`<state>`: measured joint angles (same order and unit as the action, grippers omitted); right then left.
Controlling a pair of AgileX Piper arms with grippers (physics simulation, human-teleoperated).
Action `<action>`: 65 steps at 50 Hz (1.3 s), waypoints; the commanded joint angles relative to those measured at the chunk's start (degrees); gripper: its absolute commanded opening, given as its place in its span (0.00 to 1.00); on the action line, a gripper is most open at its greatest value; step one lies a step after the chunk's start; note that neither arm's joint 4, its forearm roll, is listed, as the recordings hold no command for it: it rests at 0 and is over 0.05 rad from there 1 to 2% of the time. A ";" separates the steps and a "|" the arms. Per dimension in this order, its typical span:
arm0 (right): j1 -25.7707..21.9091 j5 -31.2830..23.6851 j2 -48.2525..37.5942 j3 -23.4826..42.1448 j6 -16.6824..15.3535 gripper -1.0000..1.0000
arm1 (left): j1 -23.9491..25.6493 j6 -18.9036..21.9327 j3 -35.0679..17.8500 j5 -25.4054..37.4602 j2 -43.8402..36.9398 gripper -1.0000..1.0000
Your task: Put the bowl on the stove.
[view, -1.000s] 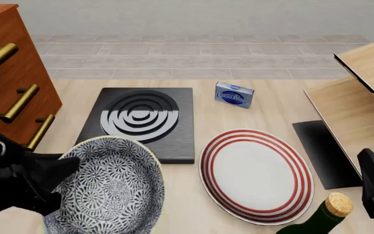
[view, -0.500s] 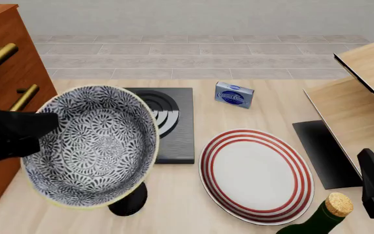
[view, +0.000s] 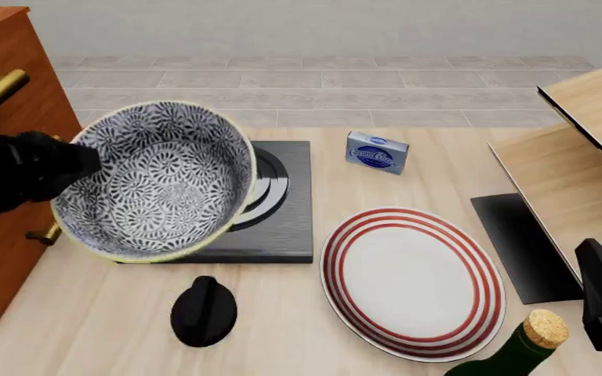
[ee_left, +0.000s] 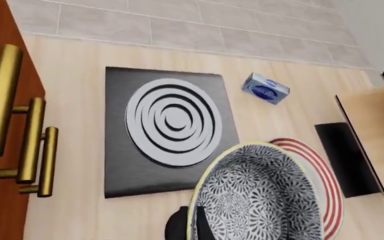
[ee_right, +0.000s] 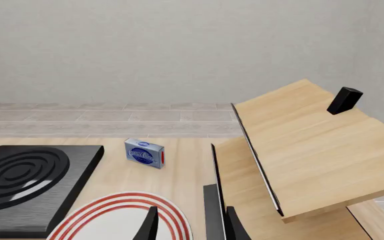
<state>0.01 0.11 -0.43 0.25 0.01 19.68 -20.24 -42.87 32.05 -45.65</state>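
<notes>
I get bright, even, diffuse light and sharp renders, with no glare or blur. Only faint soft shadows edge the stove point(view: 275, 227); the white plate point(view: 411, 282) beside it looks cleanly lit.

Left arm reaches in from the left, mid-depth, raised; left gripper point(view: 76, 160) clamped on the left rim of the bowl point(view: 154, 178), holding it tilted in the air. Right arm at near right edge, low; right gripper point(ee_right: 187, 223) fingers parted with a gap between, holding nothing.
</notes>
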 commanded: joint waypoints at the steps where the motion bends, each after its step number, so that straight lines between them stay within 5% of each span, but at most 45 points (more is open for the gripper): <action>1: 0.01 0.00 0.01 0.00 0.00 1.00 | -3.00 -3.80 -1.45 -2.61 -7.10 0.00; 13: 0.01 0.00 0.00 0.00 -0.01 1.00 | -0.40 -10.57 -2.38 -4.87 -13.30 0.00; 30: 0.00 0.00 0.00 0.00 -0.01 1.00 | -4.74 -8.49 -8.23 -7.87 -18.66 0.00; 65: 0.00 0.00 0.00 0.00 -0.01 1.00 | -9.37 -4.40 -10.36 -13.09 -24.71 0.00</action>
<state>0.01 0.11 -0.43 0.25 0.00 11.52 -25.78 -52.58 20.61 -68.82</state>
